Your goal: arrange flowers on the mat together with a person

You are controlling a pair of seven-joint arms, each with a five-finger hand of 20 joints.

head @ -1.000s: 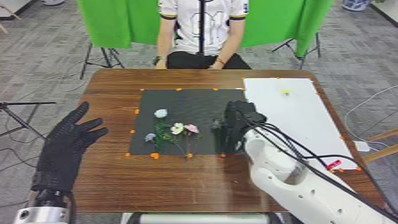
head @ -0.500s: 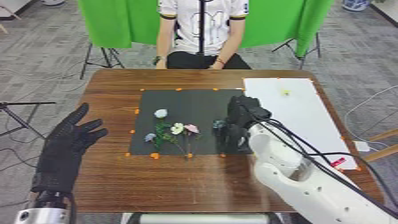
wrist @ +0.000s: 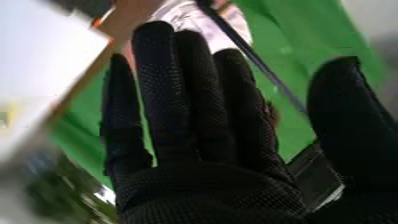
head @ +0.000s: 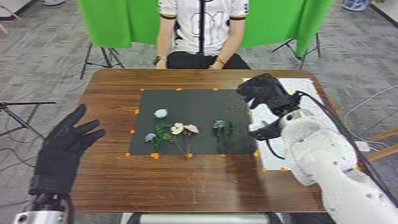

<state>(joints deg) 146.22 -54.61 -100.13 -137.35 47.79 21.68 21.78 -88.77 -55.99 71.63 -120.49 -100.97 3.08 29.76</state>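
Plainly itemised, head view: right hand (head: 274, 97), unclenched, over the white sheet (head: 275, 163), beside the far right part of the dark mat (head: 195, 102); one dusky blue flower (head: 220, 124), on the mat's right part, nearer and left of that hand, apart from it; pink flower (head: 191, 128), cream flower (head: 178, 128), pale blue flower (head: 161, 113), farther left on the mat; left hand (head: 69, 140), fingers loosely spread, left of the mat. Right wrist view: right hand (wrist: 209, 185), fingers straight, thumb apart, grasping nothing; green cloth (wrist: 306, 37) beyond.
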